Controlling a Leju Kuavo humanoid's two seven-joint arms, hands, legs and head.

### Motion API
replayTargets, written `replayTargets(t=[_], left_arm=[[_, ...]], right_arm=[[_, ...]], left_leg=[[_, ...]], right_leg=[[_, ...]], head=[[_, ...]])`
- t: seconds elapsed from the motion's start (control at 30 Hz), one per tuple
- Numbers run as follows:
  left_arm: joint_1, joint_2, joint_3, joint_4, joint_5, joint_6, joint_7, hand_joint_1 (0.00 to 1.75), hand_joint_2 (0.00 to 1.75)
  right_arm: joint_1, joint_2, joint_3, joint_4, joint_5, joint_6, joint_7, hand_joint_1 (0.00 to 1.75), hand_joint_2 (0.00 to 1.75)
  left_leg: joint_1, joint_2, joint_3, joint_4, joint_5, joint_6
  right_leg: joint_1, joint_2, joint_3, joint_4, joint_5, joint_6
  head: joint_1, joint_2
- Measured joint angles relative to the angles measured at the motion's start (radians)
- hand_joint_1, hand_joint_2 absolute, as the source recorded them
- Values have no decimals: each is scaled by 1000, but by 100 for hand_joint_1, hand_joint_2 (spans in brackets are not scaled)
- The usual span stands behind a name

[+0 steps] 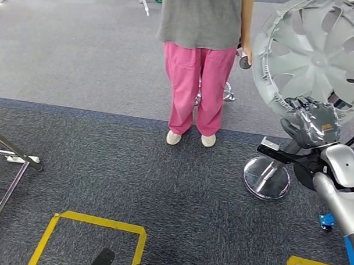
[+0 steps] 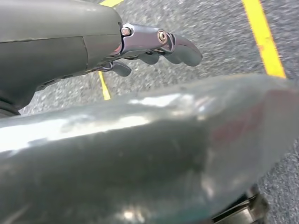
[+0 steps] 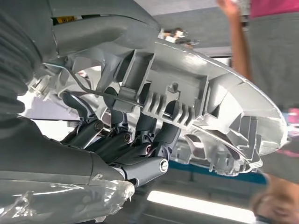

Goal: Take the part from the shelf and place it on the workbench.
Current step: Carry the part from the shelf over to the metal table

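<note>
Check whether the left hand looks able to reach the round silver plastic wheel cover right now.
Probably not without a big move. The left hand hangs low over the grey carpet with its yellow tape lines, while the round silver plastic wheel cover is held up by the right hand.

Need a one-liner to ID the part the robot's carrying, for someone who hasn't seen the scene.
Start at the person in pink trousers standing mid-floor on the grey carpet, then look to the side of the robot's right arm. There the right hand grips the rim of the part, a big round silver-grey plastic wheel cover with fan-like spokes. The smaller shiny disc on the floor below it is flat and mirror-bright, with no spokes.
</note>
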Motion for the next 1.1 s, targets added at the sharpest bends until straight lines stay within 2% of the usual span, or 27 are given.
replayTargets(t=[0.03, 0.07, 0.13, 0.17, 0.2, 0.27, 0.3, 0.33, 0.4, 0.47, 0.5, 0.53, 0.57, 0.63, 0.7, 0.73, 0.77, 0.8, 0.83, 0.87, 0.9, 0.93, 0.97, 1.0, 1.03, 1.07, 1.1], left_arm=[[0, 0, 0, 0, 0, 0, 0, 0, 0], [0, 0, 0, 0, 0, 0, 0, 0, 0], [-2, 0, 0, 0, 0, 0, 0, 0, 0], [-2, 0, 0, 0, 0, 0, 0, 0, 0], [-3, 0, 0, 0, 0, 0, -1, 0, 0], [0, 1, 1, 0, 0, 0, -1, 0, 0], [2, 2, 1, 0, 0, 0, -1, 0, 0], [2, 3, 2, 0, 0, 0, -1, 0, 0], [0, 3, 2, 0, 1, 0, -1, 0, 0], [0, 0, 2, 0, 1, 0, -1, 0, 0], [1, 0, 2, 0, 1, 0, -1, 0, 0], [2, -1, 2, 0, 1, 0, -1, 0, 0], [2, -1, 2, 0, 1, 0, -1, 0, 0], [2, 0, 2, 0, 1, 0, -1, 0, 0], [2, 1, 3, 0, 1, 0, -1, 0, 0], [3, 1, 4, 0, 1, 0, -1, 0, 0], [5, 1, 4, 0, 1, 0, -1, 0, 0], [8, 2, 6, 0, 1, 0, -1, 0, 0], [9, 1, 8, 0, 1, 0, -1, 0, 0], [8, 1, 10, 0, 1, -1, -1, 0, 0], [7, 1, 11, 0, 1, -2, 0, 0, 0], [5, 1, 12, 0, 1, -3, 0, 0, 0], [4, 1, 13, 0, 1, -4, 0, 0, 0], [4, 1, 14, 0, 1, -4, 0, 0, 0], [4, 1, 15, 0, 2, -5, 0, 0, 0], [4, 1, 15, 0, 2, -5, 1, 0, 0], [4, 1, 16, 0, 3, -6, 1, 0, 0]], right_arm=[[0, -1, 0, -1, 0, 0, 0, 175, 175], [0, -2, -1, -3, 0, 1, 0, 175, 175], [-1, -9, -7, -7, -2, 1, -1, 175, 175], [-2, -13, -10, -8, -4, 1, -2, 175, 175], [-2, -17, -13, -10, -5, 1, -3, 175, 175], [-4, -22, -15, -14, -7, 1, -4, 175, 175], [-4, -24, -16, -16, -8, 1, -4, 175, 175], [-3, -27, -17, -18, -9, 1, -4, 175, 175], [-3, -36, -20, -20, -10, 2, -6, 175, 175], [-2, -44, -22, -21, -11, 3, -7, 175, 175], [-1, -46, -23, -21, -12, 4, -8, 175, 175], [-1, -48, -23, -23, -14, 6, -9, 175, 175], [-1, -50, -23, -24, -16, 9, -10, 175, 175], [-1, -56, -26, -28, -19, 14, -11, 175, 175], [0, -59, -27, -30, -19, 18, -15, 175, 175], [0, -60, -27, -31, -18, 19, -16, 175, 175], [0, -60, -27, -32, -19, 21, -17, 175, 175], [-1, -60, -27, -34, -19, 24, -17, 175, 175], [-2, -60, -27, -36, -19, 26, -17, 175, 175], [-3, -60, -27, -37, -19, 29, -17, 175, 175], [-6, -61, -28, -37, -19, 33, -17, 175, 175], [-11, -61, -28, -37, -19, 36, -18, 175, 175], [-17, -62, -26, -37, -18, 40, -19, 175, 175], [-23, -62, -24, -37, -18, 43, -20, 175, 175], [-29, -62, -21, -37, -17, 46, -21, 175, 175], [-35, -62, -17, -37, -17, 49, -22, 175, 175], [-42, -62, -15, -36, -16, 52, -23, 175, 175]], left_leg=[[0, 2, 13, -23, 20, 2], [-1, 11, 44, -80, 51, 5], [-10, 60, 119, -214, 101, 14], [-15, 79, 142, -258, 112, 20], [-20, 87, 151, -279, 113, 25], [-20, 61, 151, -289, 114, 36], [-18, 48, 154, -292, 116, 41], [-14, 34, 157, -296, 118, 47], [-10, 7, 161, -298, 119, 55], [-9, -22, 163, -298, 118, 58], [-8, -37, 164, -298, 117, 59], [-7, -53, 166, -297, 117, 58], [-5, -68, 168, -296, 116, 56], [-2, -98, 166, -289, 114, 47], [1, -125, 155, -285, 117, 32], [3, -137, 149, -286, 121, 25], [6, -149, 146, -289, 125, 19], [5, -143, 143, -287, 122, 14], [2, -120, 134, -271, 111, 9], [0, -86, 115, -234, 89, 5], [-2, -45, 86, -176, 59, 2], [-2, -19, 50, -107, 29, 0], [-1, -7, 19, -47, 9, -1], [0, -2, 0, -13, 6, -1], [0, 0, 0, -16, 20, 0], [-1, 3, 20, -55, 48, 3], [-4, 19, 54, -119, 83, 8]], right_leg=[[1, -13, 2, 0, -1, 0], [1, -26, 4, 0, -3, 1], [5, -50, 9, 1, -8, 8], [7, -62, 11, 2, -11, 12], [9, -74, 13, 1, -13, 17], [8, -94, 17, -2, -18, 28], [4, -81, 17, 4, -26, 34], [1, -55, 9, 26, -41, 38], [-2, 13, -40, 130, -92, 42], [-1, 36, -107, 251, -133, 44], [-2, 38, -124, 273, -129, 45], [-2, 39, -122, 255, -106, 46], [-4, 45, -101, 202, -69, 47], [-16, 94, -39, 67, -10, 54], [-22, 133, -7, 3, 3, 55], [-20, 131, -4, 0, 1, 51], [-19, 117, -4, 2, 2, 44], [-18, 104, -2, 0, 3, 38], [-17, 90, 0, -2, 4, 30], [-16, 74, 1, -4, 5, 24], [-12, 60, 3, -5, 4, 18], [-9, 45, 3, -5, 3, 14], [-7, 30, 3, -5, 2, 12], [-5, 16, 5, -5, 0, 10], [-3, 2, 6, -5, -1, 9], [-2, -12, 9, -5, -3, 9], [-1, -25, 13, -5, -5, 10]], head=[[0, 0], [0, 0], [0, 0], [1, 0], [2, 0], [4, 0], [5, 0], [7, 0], [14, 0], [18, 0], [18, 0], [18, 0], [18, 0], [19, 0], [19, 0], [19, 0], [18, 0], [18, 0], [14, 0], [11, 0], [8, 0], [6, 0], [6, 0], [5, 0], [5, 0], [5, 0], [5, 0]])
